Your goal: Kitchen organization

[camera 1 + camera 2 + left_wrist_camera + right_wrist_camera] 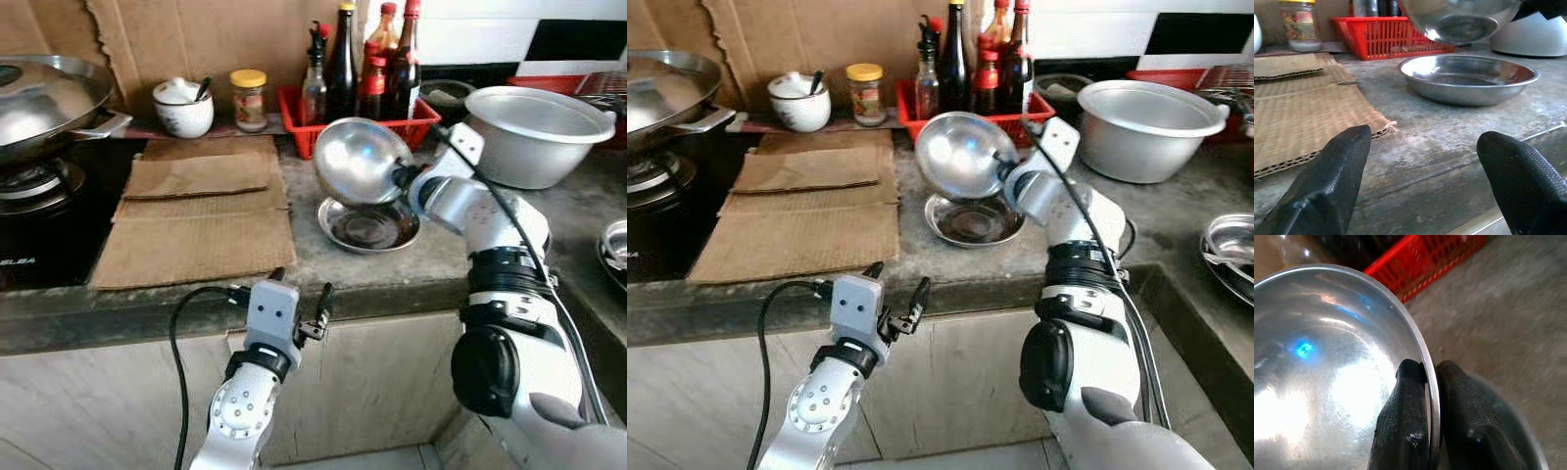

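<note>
Holding: we have the steel bowl [359, 159] pinched by its rim in our right gripper [1431, 377], one black finger inside the wall and one outside, pressed hard against the thin metal.
Bowl position: it hangs tilted on its side in the air, just above the shallow steel dish [369, 224] that sits on the stone counter [392, 269], in front of the red basket [306, 117] of bottles [343, 64].
Left side: our left gripper [1422, 166] waits at the counter's front edge with its fingers spread wide, holding nothing.
Slip risk: we judge the grip narrow, only a rim pinch on slick steel, so a quick wrist turn could let the bowl swing or slide out and drop onto the dish below.
Collision risk: the bowl is near the bottles, and we think a swing toward the wall could knock them inside the basket.
Neighbours: the large aluminium basin [537, 132] stands just beyond our right forearm, so a wide sweep that way could clip its rim.
Stacking risk: if we lower the bowl while it is tilted, we expect it to land edge first on the dish, rock, and skid toward the cardboard [201, 211].
</note>
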Tool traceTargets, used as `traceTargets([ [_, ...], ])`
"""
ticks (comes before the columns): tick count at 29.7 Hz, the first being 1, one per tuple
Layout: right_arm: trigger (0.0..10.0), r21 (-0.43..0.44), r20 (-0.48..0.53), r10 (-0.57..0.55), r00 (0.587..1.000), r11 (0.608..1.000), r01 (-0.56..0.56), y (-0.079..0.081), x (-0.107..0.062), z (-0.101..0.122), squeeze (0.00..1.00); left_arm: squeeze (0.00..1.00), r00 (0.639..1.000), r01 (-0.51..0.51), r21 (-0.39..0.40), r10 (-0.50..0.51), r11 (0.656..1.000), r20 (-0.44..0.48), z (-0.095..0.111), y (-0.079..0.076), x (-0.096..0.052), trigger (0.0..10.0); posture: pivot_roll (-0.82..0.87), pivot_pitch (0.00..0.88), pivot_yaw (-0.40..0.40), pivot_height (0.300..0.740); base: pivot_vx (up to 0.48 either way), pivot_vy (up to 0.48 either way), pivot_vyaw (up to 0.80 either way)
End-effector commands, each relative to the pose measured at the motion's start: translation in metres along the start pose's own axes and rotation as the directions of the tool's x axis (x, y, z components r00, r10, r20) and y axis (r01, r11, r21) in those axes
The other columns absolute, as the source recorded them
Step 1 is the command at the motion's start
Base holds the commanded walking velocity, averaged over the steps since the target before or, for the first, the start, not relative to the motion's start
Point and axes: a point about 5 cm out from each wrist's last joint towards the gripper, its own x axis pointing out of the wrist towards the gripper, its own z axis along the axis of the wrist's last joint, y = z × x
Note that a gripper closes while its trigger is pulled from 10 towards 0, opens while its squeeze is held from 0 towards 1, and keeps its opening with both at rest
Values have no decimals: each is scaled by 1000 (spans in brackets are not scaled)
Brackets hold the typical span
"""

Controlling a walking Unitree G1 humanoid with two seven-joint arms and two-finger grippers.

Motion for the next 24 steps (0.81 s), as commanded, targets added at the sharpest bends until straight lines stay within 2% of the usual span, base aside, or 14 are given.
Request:
traceTargets([
  [1, 0, 17, 65, 17, 998, 1000, -18, 3, -5, 15, 0, 0, 1000, 6, -18, -6, 1000, 3, 0, -4, 1, 10000, 52, 16, -60, 740, 0, 0, 0],
  [3, 0, 19, 66, 18, 998, 1000, -19, 3, -5, 15, 0, 0, 1000, 6, -18, -6, 1000, 4, 0, -4, 1, 10000, 52, 16, -60, 740, 0, 0, 0],
  [5, 0, 52, 108, 11, 994, 998, -17, 5, -6, 16, 0, 0, 1000, 4, -19, -4, 1000, 4, 0, -4, 1, 10000, 55, 17, -63, 740, 0, 0, 0],
  [7, 0, 58, 170, 11, 985, 998, -21, 6, -9, 20, 0, 0, 1000, 4, -17, -4, 1000, 4, 0, -4, 1, 10000, 55, 17, -63, 740, 0, 0, 0],
  [8, 0, 38, 266, 40, 963, 998, -51, 8, -13, 26, 0, 0, 1000, 3, -17, -3, 1000, 4, 0, -4, 1, 10000, 55, 21, -63, 740, 0, 0, 0],
  [9, 0, 38, 266, 40, 963, 998, -51, 8, -13, 26, 0, 0, 1000, 3, -17, -3, 1000, 4, 0, -4, 1, 10000, 55, 21, -63, 740, 0, 0, 0],
  [12, 0, -58, 373, 70, 925, 997, -52, 9, -22, 28, 0, 0, 1000, 2, -17, -2, 1000, 6, 1, -4, 1, 10000, 54, 22, -62, 740, 0, 0, 0],
  [14, 0, -213, 473, 90, 877, 977, 15, 8, -32, 28, 0, 0, 1000, 2, -16, -2, 1000, 7, 1, -3, 1, 10000, 54, 24, -57, 740, 0, 0, 0],
  [16, 0, -315, 543, 123, 831, 947, 66, 7, -41, 24, 0, 0, 1000, 0, -15, 0, 1000, 9, 1, -3, 2, 10000, 55, 26, -59, 740, 0, 0, 0],
  [18, 0, -330, 560, 133, 818, 941, 72, 7, -43, 22, 0, 0, 1000, 0, -15, 1, 1000, 9, 1, -2, 2, 10000, 54, 27, -58, 740, 0, 0, 0],
  [19, 0, -407, 576, 172, 799, 908, 98, 6, -50, 15, 0, 0, 1000, -3, -14, 3, 1000, 9, 1, -1, 2, 10000, 51, 27, -53, 740, 0, 0, 0],
  [21, 0, -493, 586, 212, 782, 859, 136, 4, -59, 4, 0, 0, 1000, -2, -13, 2, 1000, 8, 1, -1, 1, 10000, 48, 26, -52, 740, 0, 0, 0],
  [23, 0, -529, 585, 223, 780, 833, 158, 1, -64, -6, 0, 0, 1000, 2, -13, -2, 1000, 11, 1, -2, 2, 10000, 46, 27, -48, 740, 0, 0, 0],
  [24, 0, -529, 585, 223, 780, 833, 158, 1, -64, -6, 0, 0, 1000, 2, -13, -2, 1000, 11, 1, -2, 2, 10000, 46, 27, -48, 740, 0, 0, 0],
])
